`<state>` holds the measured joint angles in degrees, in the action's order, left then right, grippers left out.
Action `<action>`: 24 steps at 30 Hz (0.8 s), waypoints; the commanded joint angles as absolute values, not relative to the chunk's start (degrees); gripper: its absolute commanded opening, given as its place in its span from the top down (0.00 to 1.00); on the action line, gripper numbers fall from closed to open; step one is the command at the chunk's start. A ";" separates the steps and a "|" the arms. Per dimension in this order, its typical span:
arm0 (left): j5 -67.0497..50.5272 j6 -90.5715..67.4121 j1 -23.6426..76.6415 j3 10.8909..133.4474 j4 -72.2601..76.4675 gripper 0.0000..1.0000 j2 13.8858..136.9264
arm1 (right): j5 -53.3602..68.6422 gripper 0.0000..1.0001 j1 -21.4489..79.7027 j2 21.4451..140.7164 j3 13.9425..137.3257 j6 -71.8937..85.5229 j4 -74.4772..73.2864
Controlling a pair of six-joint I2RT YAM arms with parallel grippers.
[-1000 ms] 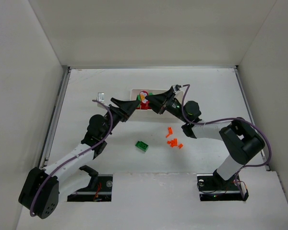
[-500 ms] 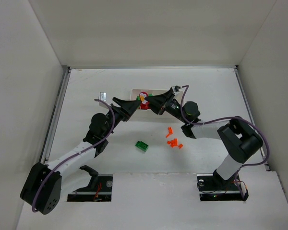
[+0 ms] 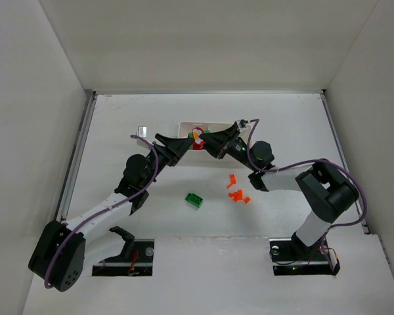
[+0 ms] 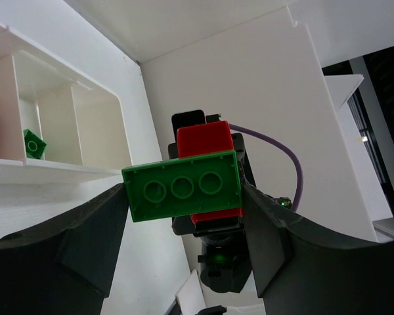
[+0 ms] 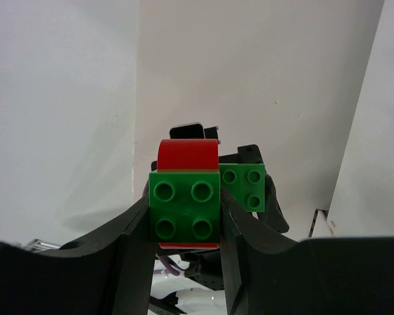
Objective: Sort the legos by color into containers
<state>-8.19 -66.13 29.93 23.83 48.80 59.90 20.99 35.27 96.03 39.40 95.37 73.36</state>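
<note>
Both grippers meet over the white tray (image 3: 186,126), holding one stack of joined bricks (image 3: 197,136). My left gripper (image 3: 190,140) is shut on a long green brick (image 4: 182,186), seen from its underside, with a red brick (image 4: 205,139) stuck to it. My right gripper (image 3: 207,138) is shut on a square green brick (image 5: 184,209) backed by the red brick (image 5: 187,154). The long green brick (image 5: 244,188) shows behind it. One green brick (image 4: 33,143) lies in a tray compartment (image 4: 98,134). A loose green brick (image 3: 195,200) and several orange pieces (image 3: 236,194) lie on the table.
A small grey-and-white object (image 3: 142,130) sits left of the tray. White walls close the table on the left, back and right. One orange piece (image 3: 231,178) lies apart from the others, nearer the right arm.
Both grippers and the joined bricks have stayed almost in place, over the tray. The loose bricks on the table have not moved.
</note>
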 commanded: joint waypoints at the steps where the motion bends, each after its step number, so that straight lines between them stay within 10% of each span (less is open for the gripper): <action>1: -8.53 -65.39 30.19 26.81 54.05 0.41 59.50 | 21.18 0.73 35.46 96.50 38.85 95.19 77.43; 24: -10.19 -63.63 30.45 26.98 53.17 0.63 59.15 | 24.43 0.73 26.94 91.23 34.19 93.43 78.13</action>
<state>-11.79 -65.12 31.11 24.14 47.09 60.18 26.44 31.05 93.54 35.16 94.08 74.98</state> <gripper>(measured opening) 0.616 0.434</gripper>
